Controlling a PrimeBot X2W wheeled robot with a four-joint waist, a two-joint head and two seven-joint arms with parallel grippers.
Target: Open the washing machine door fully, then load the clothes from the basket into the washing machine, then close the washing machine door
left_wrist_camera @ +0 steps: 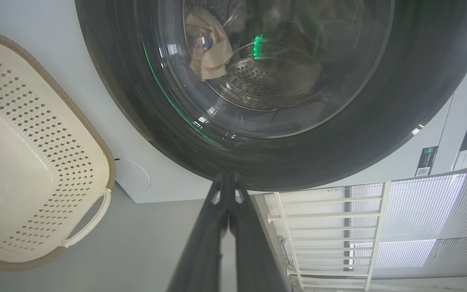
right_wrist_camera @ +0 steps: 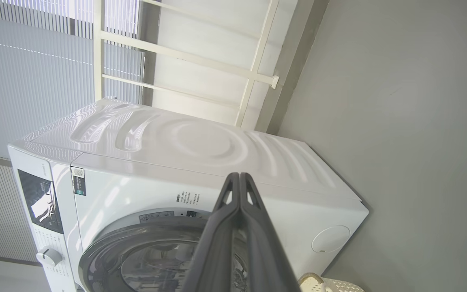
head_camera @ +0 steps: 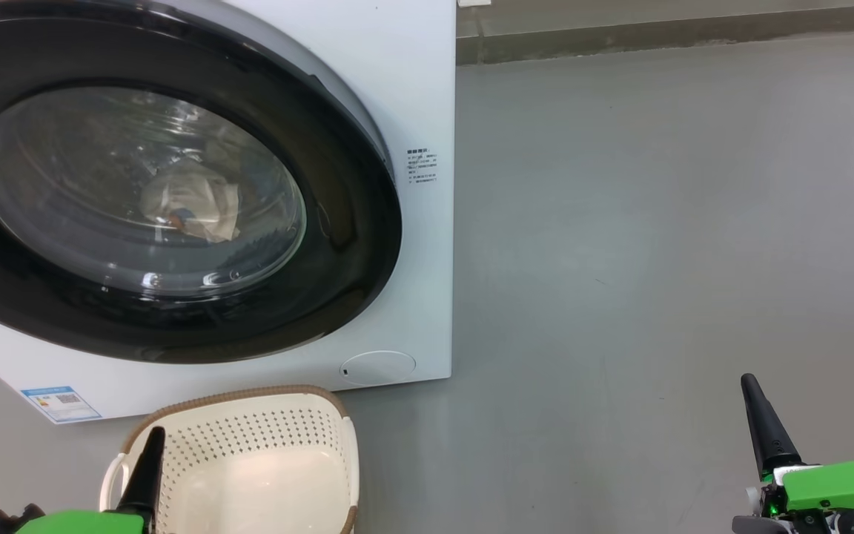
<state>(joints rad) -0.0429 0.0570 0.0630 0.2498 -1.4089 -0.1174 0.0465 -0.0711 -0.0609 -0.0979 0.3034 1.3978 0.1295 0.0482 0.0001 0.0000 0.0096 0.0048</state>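
The white washing machine (head_camera: 419, 89) fills the head view's upper left, its glossy black round door (head_camera: 353, 222) lying flush against the front. Through the glass bowl I see cream and orange clothes (head_camera: 190, 204) inside the drum; the same clothes (left_wrist_camera: 209, 48) show in the left wrist view. The cream basket (head_camera: 249, 430) stands on the floor below the door with nothing in it. My left gripper (head_camera: 151, 445) is shut with nothing in it, well above the basket, at about the door's height. My right gripper (head_camera: 752, 389) is shut and holds nothing, far right over bare floor.
Grey floor (head_camera: 657, 222) stretches right of the machine to a wall base at the back. A round hatch (head_camera: 378, 366) and a blue label (head_camera: 60, 402) mark the machine's lower front. A white railing (left_wrist_camera: 339, 227) and blinds stand beside the machine.
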